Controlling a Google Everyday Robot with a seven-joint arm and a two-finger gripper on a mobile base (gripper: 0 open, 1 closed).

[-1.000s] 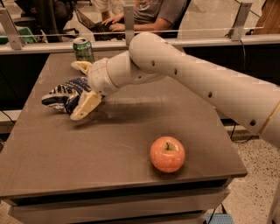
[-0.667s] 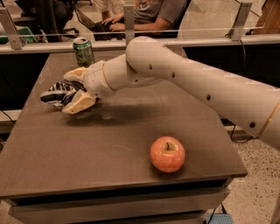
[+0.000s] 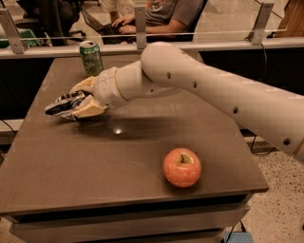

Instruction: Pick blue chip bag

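The gripper (image 3: 80, 100) sits over the far left part of the table (image 3: 95, 171), at the end of a thick white arm (image 3: 199, 85) that reaches in from the right side of the view. Its two tan fingers (image 3: 89, 109) are clamped on the blue chip bag (image 3: 60, 105), one on the far side of the bag and one on the near side. The crumpled, shiny bag, dark blue with white and black markings, sticks out past the fingertips to the left, and only that end is visible; the rest is hidden between the fingers. The bag lies roughly level, close over the tabletop. A dark shadow lies on the surface just under the gripper, but whether the bag touches the table or hangs just above it cannot be told.

Behind the gripper and slightly to its right stands a green can (image 3: 91, 58), upright near the far edge of the table and apart from both the bag and the fingers. Well away from the gripper, toward the near right corner of the table, rests a red apple (image 3: 182, 167) with its stem facing up; it touches nothing but the tabletop. A small bright glint lies on the table surface just to the right of the gripper and a little nearer the front, under the arm. Beyond the far edge of the table runs a rail (image 3: 213, 43), and a seated person (image 3: 161, 14) shows behind it.
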